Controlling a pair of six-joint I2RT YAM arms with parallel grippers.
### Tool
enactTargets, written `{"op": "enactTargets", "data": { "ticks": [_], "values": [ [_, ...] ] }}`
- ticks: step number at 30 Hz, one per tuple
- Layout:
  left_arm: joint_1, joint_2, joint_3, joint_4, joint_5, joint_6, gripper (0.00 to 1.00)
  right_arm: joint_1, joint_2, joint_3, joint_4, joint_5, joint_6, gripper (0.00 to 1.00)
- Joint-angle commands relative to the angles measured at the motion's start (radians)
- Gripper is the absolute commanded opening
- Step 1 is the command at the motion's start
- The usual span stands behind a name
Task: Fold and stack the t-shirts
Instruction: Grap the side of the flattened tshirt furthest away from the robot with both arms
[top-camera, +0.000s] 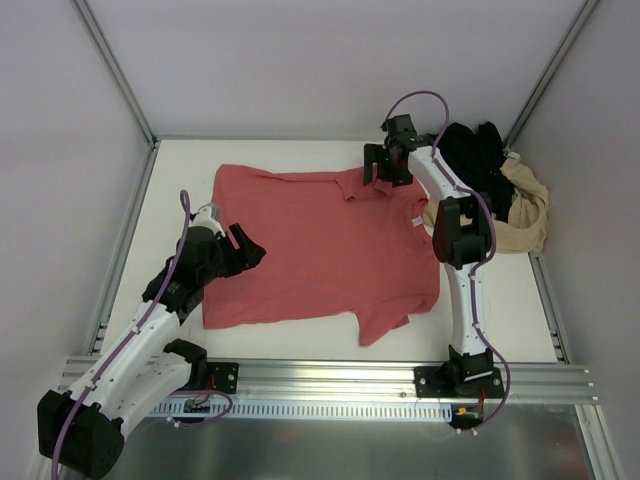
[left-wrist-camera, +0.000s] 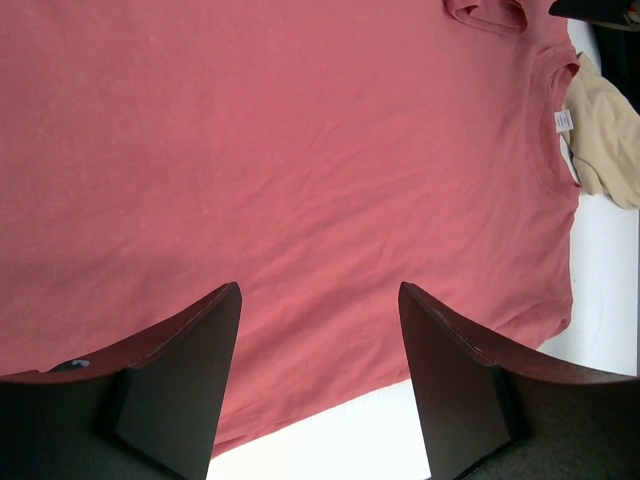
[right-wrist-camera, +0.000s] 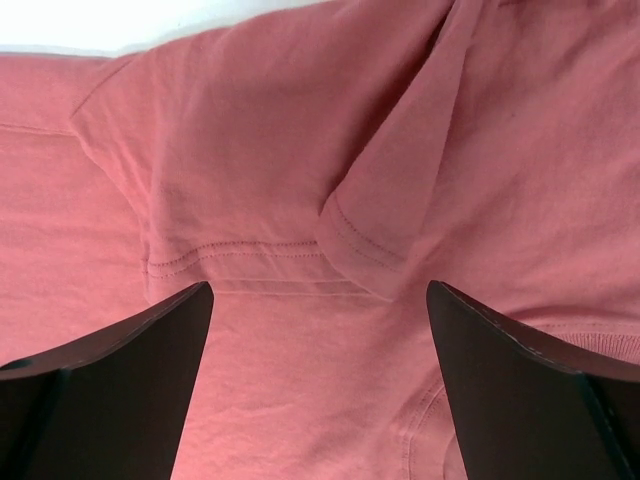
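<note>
The coral-red t-shirt (top-camera: 320, 245) lies spread flat across the middle of the table, its far sleeve (right-wrist-camera: 395, 200) folded back onto the body. My left gripper (top-camera: 250, 247) hovers open over the shirt's left edge (left-wrist-camera: 300, 150), with nothing between its fingers (left-wrist-camera: 190, 380). Above the folded sleeve near the collar, my right gripper (top-camera: 385, 172) is wide open and holds nothing; cloth (right-wrist-camera: 250, 150) fills its view. A black t-shirt (top-camera: 475, 155) and a beige one (top-camera: 525, 210) sit crumpled in the far right corner.
White enclosure walls with metal posts (top-camera: 120, 70) bound the table on three sides. The right arm's elbow (top-camera: 460, 230) stands between the red shirt and the crumpled pile. Bare white table (left-wrist-camera: 330, 440) shows under the left gripper; the beige cloth (left-wrist-camera: 605, 140) shows past the collar.
</note>
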Motion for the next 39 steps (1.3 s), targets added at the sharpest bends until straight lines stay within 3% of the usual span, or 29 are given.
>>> {"op": "enactTargets", "data": {
  "ticks": [1,14,16,17,20,24,30,32,34,36,37,39],
  "values": [
    [-0.007,-0.003,-0.008,0.051,0.024,0.016,0.65,0.004,0.010,-0.010,0.041,-0.002,-0.017,0.93],
    [-0.007,-0.001,-0.005,0.046,0.007,0.034,0.66,-0.015,0.102,0.059,0.040,0.008,-0.007,0.78],
    [-0.007,0.003,-0.007,0.049,0.008,0.037,0.66,-0.018,0.102,0.058,0.043,0.008,-0.002,0.63],
    [-0.007,0.005,-0.008,0.051,0.008,0.039,0.66,-0.021,0.101,0.054,0.046,0.008,0.003,0.42],
    [-0.007,0.014,-0.010,0.054,0.007,0.041,0.66,-0.027,0.084,0.022,0.069,0.019,0.013,0.15],
    [-0.007,0.014,-0.013,0.052,0.005,0.050,0.66,-0.033,0.056,-0.008,0.087,0.039,0.013,0.05],
    [-0.007,0.026,-0.018,0.059,0.016,0.047,0.66,-0.067,-0.024,-0.082,0.118,0.085,0.010,0.05],
    [-0.007,0.034,-0.018,0.060,0.021,0.045,0.66,-0.079,-0.054,-0.102,0.119,0.102,0.010,0.14],
    [-0.007,0.037,-0.015,0.059,0.024,0.044,0.66,-0.096,-0.073,-0.126,0.118,0.139,0.009,0.32],
    [-0.007,0.035,-0.014,0.057,0.024,0.045,0.66,-0.119,-0.100,-0.162,0.122,0.160,0.007,0.39],
    [-0.007,0.035,-0.014,0.054,0.022,0.045,0.66,-0.128,-0.111,-0.174,0.129,0.160,0.010,0.54],
    [-0.007,0.031,-0.016,0.052,0.022,0.045,0.66,-0.151,-0.142,-0.199,0.141,0.154,0.015,0.60]
  ]
}}
